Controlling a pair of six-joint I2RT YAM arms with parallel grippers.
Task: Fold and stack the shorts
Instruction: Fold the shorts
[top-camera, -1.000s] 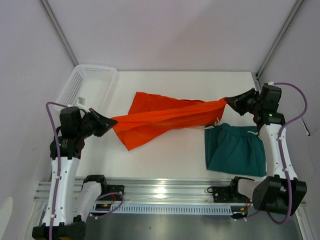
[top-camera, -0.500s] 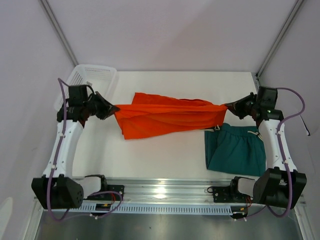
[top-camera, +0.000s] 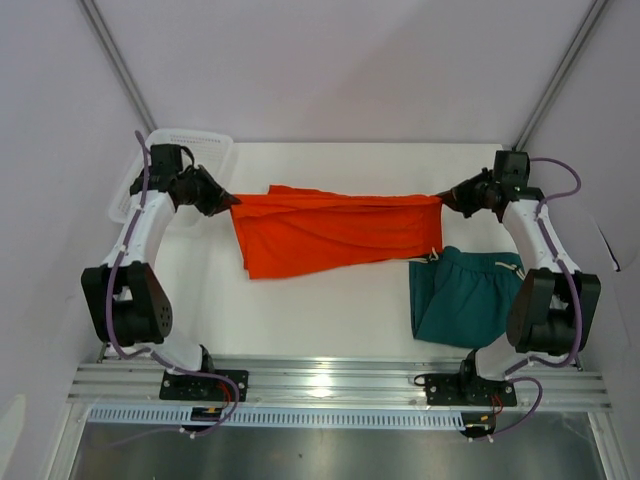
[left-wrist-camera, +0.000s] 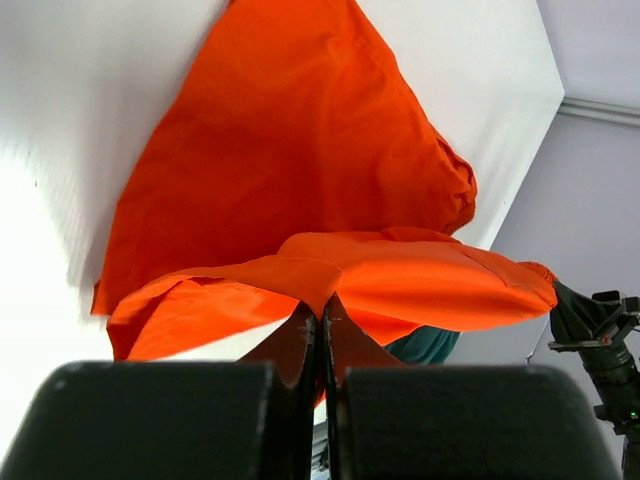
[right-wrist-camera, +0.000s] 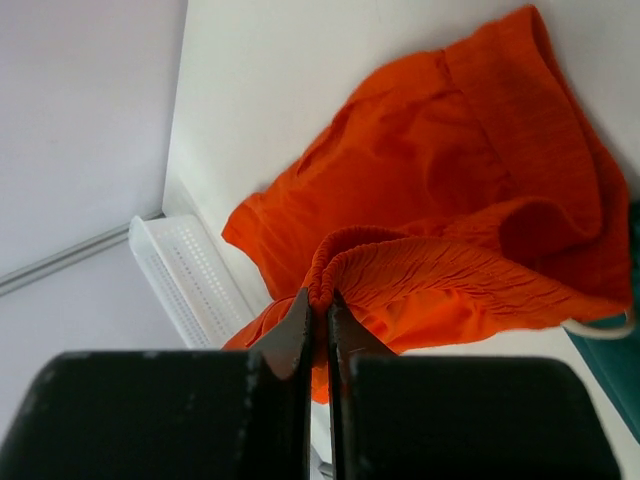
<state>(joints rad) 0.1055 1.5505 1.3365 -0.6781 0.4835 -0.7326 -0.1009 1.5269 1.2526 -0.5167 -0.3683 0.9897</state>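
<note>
The orange shorts (top-camera: 330, 228) are in the middle of the top view, pulled out wide from left to right. Their top edge hangs in the air between the two arms, and the bottom part lies on the white table (top-camera: 330, 310). The left gripper (top-camera: 232, 201) is pinching the left corner tight. The right gripper (top-camera: 443, 201) is pinching the crinkly waistband at the right end. So the long way of the shorts runs straight from one pincer to the other, and each arm has its own end. The green shorts (top-camera: 470, 300) lie at the lower right, just below the right pincer. I think the next move is to lay the orange pair down flat. I cannot see any label or words to read
</note>
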